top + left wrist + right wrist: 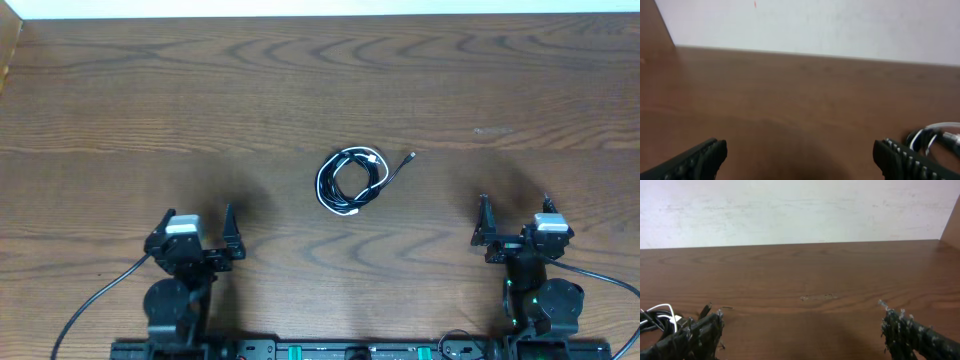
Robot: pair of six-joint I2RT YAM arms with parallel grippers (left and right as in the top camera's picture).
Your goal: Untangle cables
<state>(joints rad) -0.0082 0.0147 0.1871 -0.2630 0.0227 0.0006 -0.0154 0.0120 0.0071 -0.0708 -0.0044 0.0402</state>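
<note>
Sitting at the near edge of the table [110,100], the left gripper [198,226] has its jaws wide apart and empty, so untangling looks not yet begun. The white cable [323,190] and black cable [386,177] lie coiled together in one bundle at mid-table, well apart from both arms. The right gripper [516,214], likewise spread and empty, could reach for the plug end [410,157] poking out while the left pins the coil.

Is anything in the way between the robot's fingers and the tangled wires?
No, nothing visible. Only bare brown wooden table lies between the coil of thin white and black cables and the open left fingers or right fingers.
</note>
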